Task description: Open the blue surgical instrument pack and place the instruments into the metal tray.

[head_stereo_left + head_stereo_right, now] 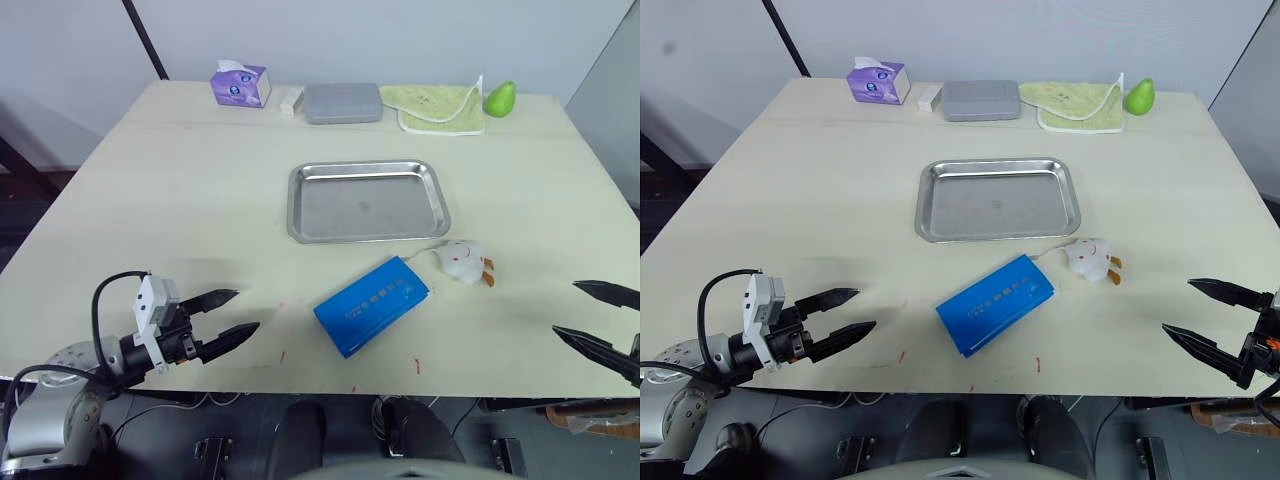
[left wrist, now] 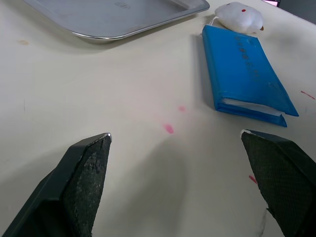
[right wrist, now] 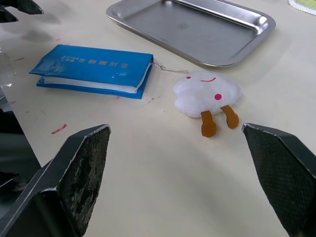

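From the head camera, the blue pack (image 1: 371, 304) lies shut and slanted on the bench (image 1: 200, 200), just in front of the empty metal tray (image 1: 366, 200), so unloading should be a short hop. The left gripper (image 1: 226, 318) and right gripper (image 1: 598, 316) sit apart, both spread, flanking it. The left wrist view looks along the pack's open edge. In the right wrist view a white toy (image 3: 206, 95) lies just beside the pack, probably in the way.

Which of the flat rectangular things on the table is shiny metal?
The metal tray in the middle of the table. The blue pack lies nearer the robot and looks soft, and the grey case at the far edge is dull.
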